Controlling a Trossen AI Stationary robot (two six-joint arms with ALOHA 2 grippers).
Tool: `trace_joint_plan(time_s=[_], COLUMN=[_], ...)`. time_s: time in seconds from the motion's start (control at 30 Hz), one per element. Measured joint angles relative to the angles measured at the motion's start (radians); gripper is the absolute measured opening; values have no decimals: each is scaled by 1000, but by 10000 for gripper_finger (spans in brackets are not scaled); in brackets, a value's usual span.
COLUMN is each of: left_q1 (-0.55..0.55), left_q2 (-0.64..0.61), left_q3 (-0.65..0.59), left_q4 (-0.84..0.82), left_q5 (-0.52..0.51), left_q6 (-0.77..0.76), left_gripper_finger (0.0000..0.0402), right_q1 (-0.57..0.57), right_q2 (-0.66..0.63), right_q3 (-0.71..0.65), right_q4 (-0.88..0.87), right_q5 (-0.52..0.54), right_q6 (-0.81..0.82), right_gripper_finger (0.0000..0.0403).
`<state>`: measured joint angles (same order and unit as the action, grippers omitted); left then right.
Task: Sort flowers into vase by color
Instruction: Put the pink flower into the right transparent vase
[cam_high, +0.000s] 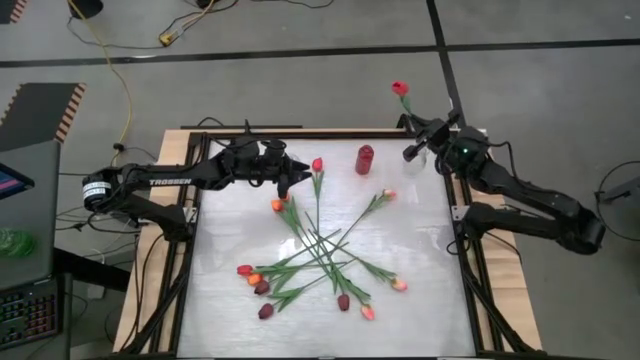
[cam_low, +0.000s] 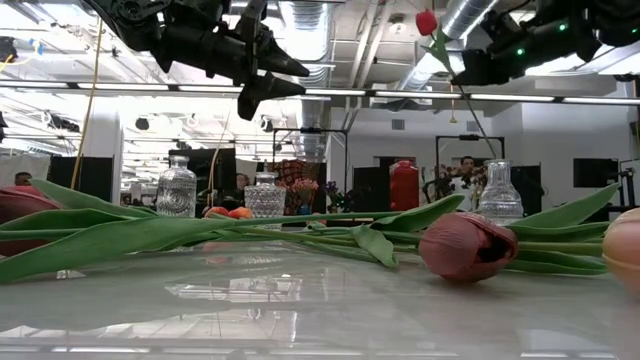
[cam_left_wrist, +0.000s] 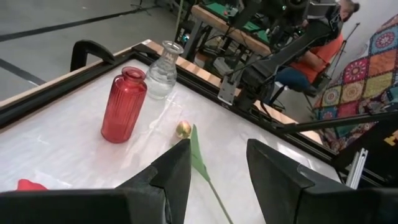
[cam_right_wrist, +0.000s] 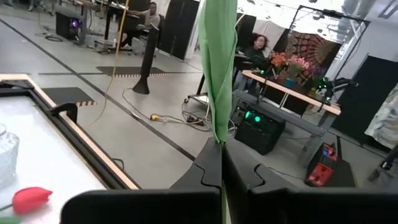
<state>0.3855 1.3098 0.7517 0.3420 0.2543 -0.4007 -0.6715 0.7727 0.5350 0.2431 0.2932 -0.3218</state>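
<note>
Several tulips (cam_high: 320, 255) lie crossed on the white table, their heads pink, orange, red and maroon; one maroon head (cam_low: 470, 245) lies close in the low view. My right gripper (cam_high: 412, 130) is at the far right corner, shut on a red tulip (cam_high: 400, 88). Under it stands a clear vase (cam_low: 500, 200), and a red vase (cam_high: 364, 159) stands to its left. My left gripper (cam_high: 298, 178) hovers open above the far left of the table, beside a red tulip (cam_high: 317, 165) that lies flat. Nothing is between its fingers (cam_left_wrist: 177, 168). My right gripper pinches the red tulip's stem and leaf (cam_right_wrist: 219, 134) between its two shut fingers. The fingers (cam_right_wrist: 208, 165) lie about level and cross the stem. The tulip is lifted clear, its head (cam_low: 427, 22) above the gripper and its thin lower stem (cam_low: 478, 125) slanting down toward the clear vase.
Two more clear vases (cam_low: 177, 190) (cam_low: 265, 195) stand at the far left, under my left arm. The table has a black raised frame (cam_high: 190, 250). A person (cam_right_wrist: 258, 46) sits in the room beyond the table.
</note>
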Motion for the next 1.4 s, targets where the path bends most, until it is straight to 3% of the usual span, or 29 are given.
trace_joint_plan(time_s=[0.8, 1.0, 1.4], left_q1=[0, 0, 0], left_q2=[0, 0, 0], left_q3=[0, 0, 0], left_q4=[-17, -17, -20], left_q5=[0, 0, 0], left_q6=[-2, -3, -3], left_gripper_finger=[143, 143, 143], right_q1=[-6, -6, -5], right_q2=[0, 0, -3], right_q3=[0, 0, 5], right_q4=[-138, -139, -274], right_q5=[6, 104, 212], right_q6=[62, 62, 108], right_gripper_finger=[49, 62, 148])
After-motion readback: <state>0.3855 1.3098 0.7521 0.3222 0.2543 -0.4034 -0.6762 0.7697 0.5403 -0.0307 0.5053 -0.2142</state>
